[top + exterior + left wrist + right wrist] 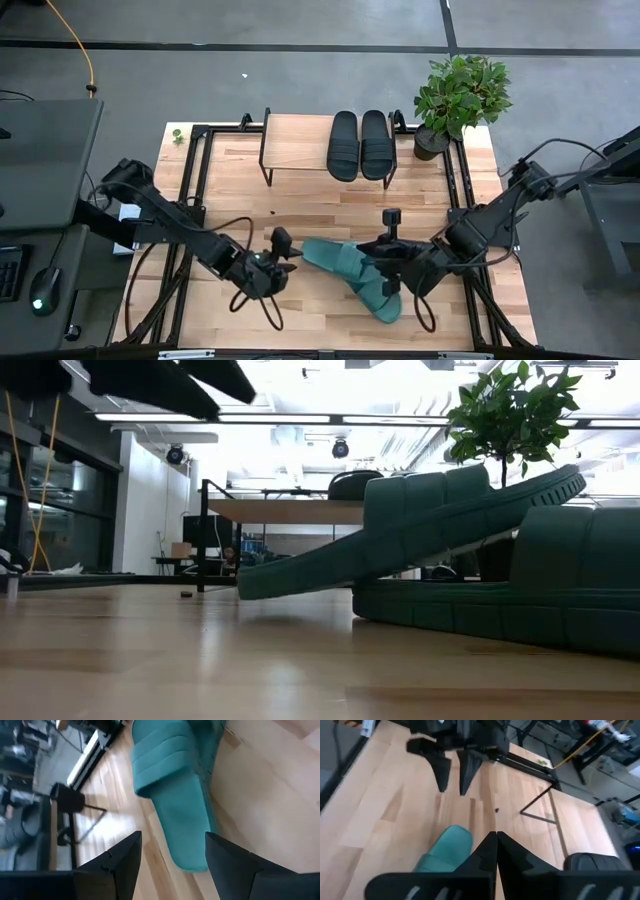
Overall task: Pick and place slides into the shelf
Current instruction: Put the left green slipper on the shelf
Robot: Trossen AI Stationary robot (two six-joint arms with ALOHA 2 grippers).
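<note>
1. Two teal slides lay overlapped on the counter, near its front edge, between the two arms. One rested tilted across the other, its tip raised off the wood in the low view.
2. Left claw sat low at the counter's front left, fingers spread part-way and empty. It was just beside the tip of the tilted teal slide; in its wrist view the slide's end lay in line with the gap between the fingers, not touching either.
3. Right claw was over the teal pair from the right, fingers pressed together, nothing between them. A teal slide's end lay well below those fingers.
4. Two black slides stood side by side on the shelf at the counter's back, on the right part of its top board, well apart from both claws.
5. A potted plant stood at the back right corner, just beside the shelf.
</note>
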